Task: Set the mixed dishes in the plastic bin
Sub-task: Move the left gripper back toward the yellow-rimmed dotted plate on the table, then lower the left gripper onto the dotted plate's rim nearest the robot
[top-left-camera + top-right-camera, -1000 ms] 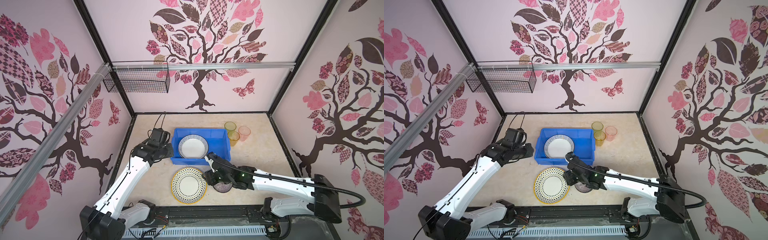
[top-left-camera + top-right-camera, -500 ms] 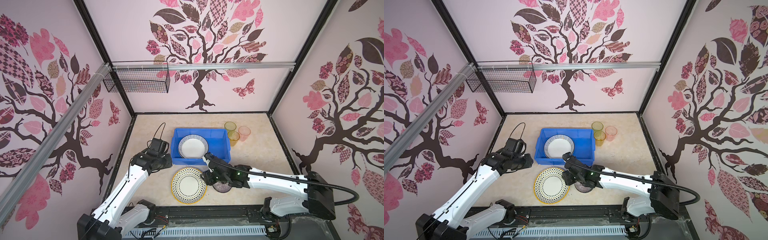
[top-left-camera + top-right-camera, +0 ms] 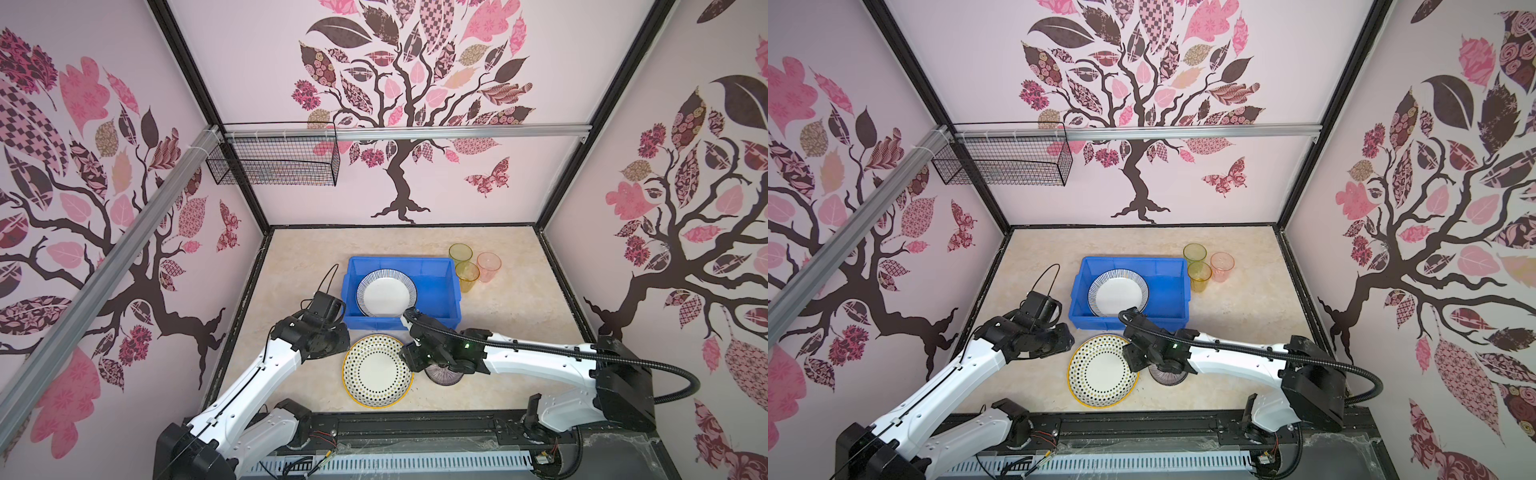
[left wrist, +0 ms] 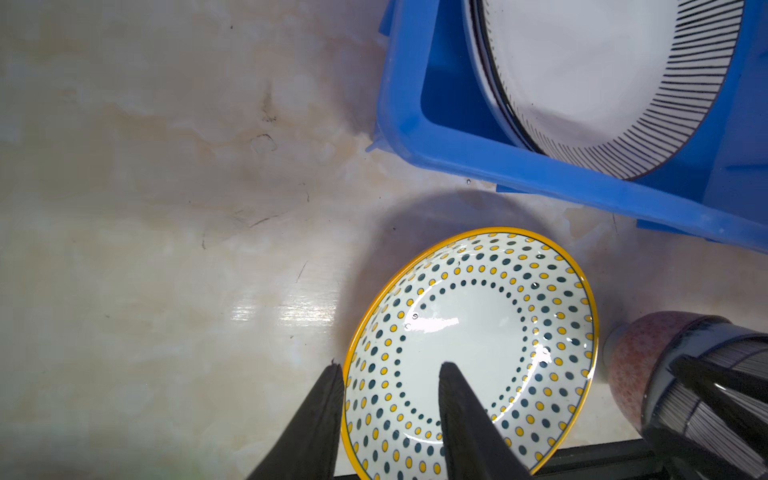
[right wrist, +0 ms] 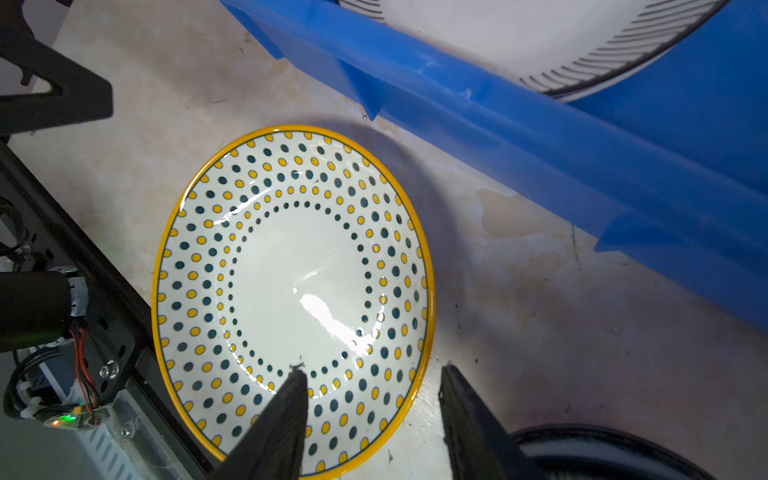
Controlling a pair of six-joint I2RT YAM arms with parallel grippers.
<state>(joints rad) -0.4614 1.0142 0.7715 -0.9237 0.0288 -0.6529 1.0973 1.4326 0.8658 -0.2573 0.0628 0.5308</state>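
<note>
1. The blue plastic bin (image 3: 438,286) is sitting near the middle of the table (image 3: 511,332). It is holding a striped-rim plate (image 3: 386,293), which is lying toward the bin's left side.
2. The dotted plate (image 3: 377,371) is lying on the table just outside the bin's front wall, near the table's front edge.
3. The left gripper (image 4: 390,368) is standing partly open and gripping nothing. Its fingers are straddling the dotted plate's rim, one over the plate and one over the table.
4. The right gripper (image 5: 372,370) is straddling the opposite rim the same way, parted and empty.
5. The purple-striped bowl (image 3: 444,376) is sitting just right of the dotted plate, partly hidden under the right arm.
6. Three translucent cups (image 3: 467,272) are standing together outside the bin's far right corner.
7. A wire basket (image 3: 274,166) is hanging above the table's far left corner.
</note>
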